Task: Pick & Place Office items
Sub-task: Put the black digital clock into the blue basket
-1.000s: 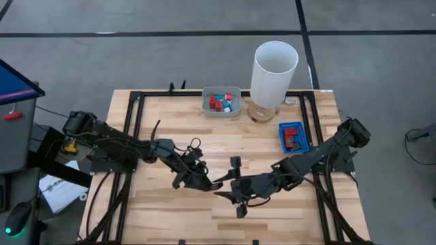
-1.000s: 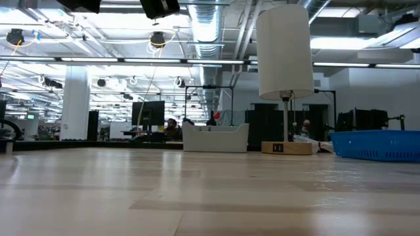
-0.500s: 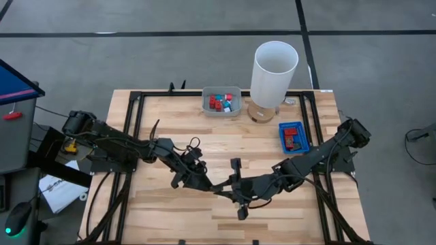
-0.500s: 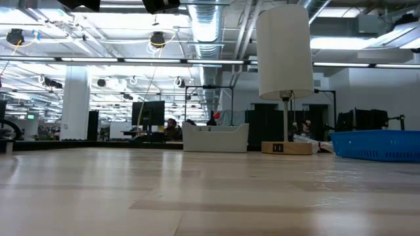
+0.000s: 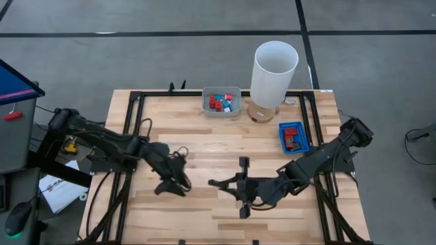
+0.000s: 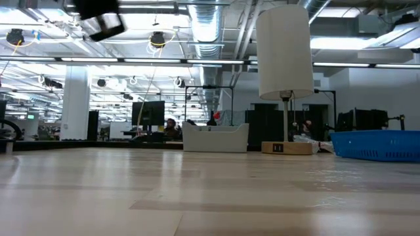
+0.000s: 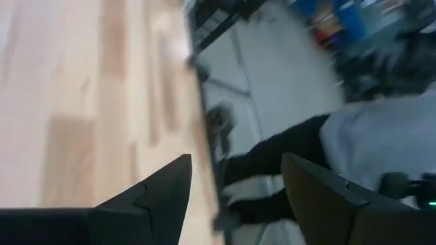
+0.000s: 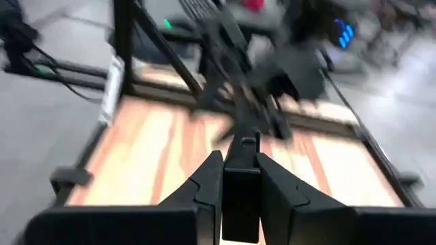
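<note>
Office items, small red, blue and black pieces, are sitting in two containers at the surface's far side: some in the shallow grey rectangular tray [image 5: 221,102], others in the flat blue tray [image 5: 293,136] toward the right edge. Nearer the front edge, the left end effector [image 7: 235,190] is hanging with fingers spread, holding nothing. Just right of it, the right end effector [image 8: 240,180] is pinching a slim black rectangular piece [image 8: 241,194]. Judging by this, sorting is partway done, with that piece awaiting placement.
</note>
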You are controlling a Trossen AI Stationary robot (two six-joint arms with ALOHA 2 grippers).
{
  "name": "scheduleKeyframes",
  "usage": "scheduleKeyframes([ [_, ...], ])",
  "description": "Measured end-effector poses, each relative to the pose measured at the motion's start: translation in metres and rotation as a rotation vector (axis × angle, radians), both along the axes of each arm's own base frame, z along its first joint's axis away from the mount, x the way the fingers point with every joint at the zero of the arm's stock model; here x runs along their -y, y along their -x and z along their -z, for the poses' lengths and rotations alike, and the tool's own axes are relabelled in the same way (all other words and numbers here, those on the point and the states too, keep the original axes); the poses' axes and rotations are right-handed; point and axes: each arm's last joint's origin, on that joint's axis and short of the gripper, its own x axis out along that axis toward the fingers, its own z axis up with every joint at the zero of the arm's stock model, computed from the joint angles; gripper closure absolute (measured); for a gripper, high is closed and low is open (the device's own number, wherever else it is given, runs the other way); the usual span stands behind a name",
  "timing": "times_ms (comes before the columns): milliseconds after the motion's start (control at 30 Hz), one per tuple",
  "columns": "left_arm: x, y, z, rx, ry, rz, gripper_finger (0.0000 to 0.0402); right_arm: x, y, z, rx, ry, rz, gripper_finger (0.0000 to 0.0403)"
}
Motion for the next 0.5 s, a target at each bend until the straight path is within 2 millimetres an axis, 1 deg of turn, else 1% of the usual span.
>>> scheduleKeyframes([
  [133, 0.001, 0.035, 0.007, -0.092, -0.071, -0.042, 0.0177, 0.003, 0.01, 0.008, -0.078, -0.047, 0.121, 0.035],
  [233, 0.002, 0.058, 0.012, -0.076, -0.055, -0.126, 0.0179, 0.009, 0.017, 0.015, -0.138, -0.101, 0.232, 0.035],
  [300, 0.003, 0.073, 0.018, -0.061, -0.043, -0.199, 0.0178, 0.013, 0.022, 0.021, -0.175, -0.102, 0.301, 0.035],
  [400, 0.004, 0.09, 0.031, -0.027, -0.039, -0.313, 0.0179, 0.02, 0.031, 0.029, -0.217, -0.083, 0.425, 0.0349],
  [500, 0.006, 0.098, 0.042, 0.037, -0.007, -0.406, 0.0181, 0.034, 0.049, 0.033, -0.268, -0.104, 0.582, 0.0349],
])
